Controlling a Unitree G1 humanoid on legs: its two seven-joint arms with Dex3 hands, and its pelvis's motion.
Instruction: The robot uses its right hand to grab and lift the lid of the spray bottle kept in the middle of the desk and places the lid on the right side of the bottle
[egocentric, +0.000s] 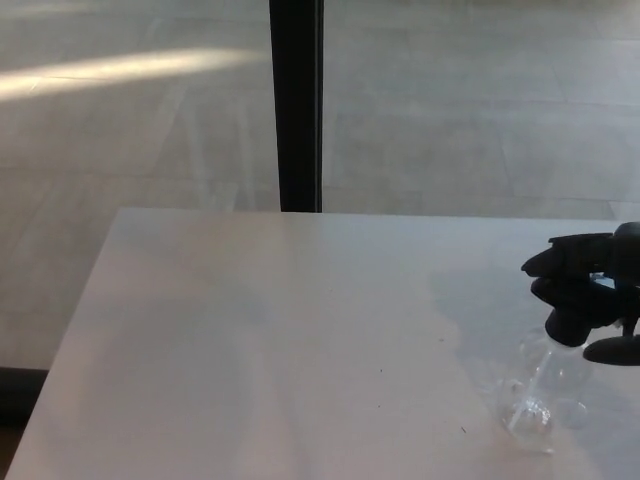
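A clear spray bottle (548, 392) stands on the white desk (280, 340) near its right edge. Its black trigger lid (568, 318) still sits on the bottle's neck. My right hand (592, 262) comes in from the right edge and lies over and against the top of the lid. Black hand and black lid merge, so the grip cannot be made out. Part of the hand is cut off by the picture's right edge. My left hand does not show.
A black vertical post (296, 105) rises behind the desk's far edge. Grey floor (120, 130) with a bright streak of light lies beyond. The desk's left edge slants down towards the bottom left corner.
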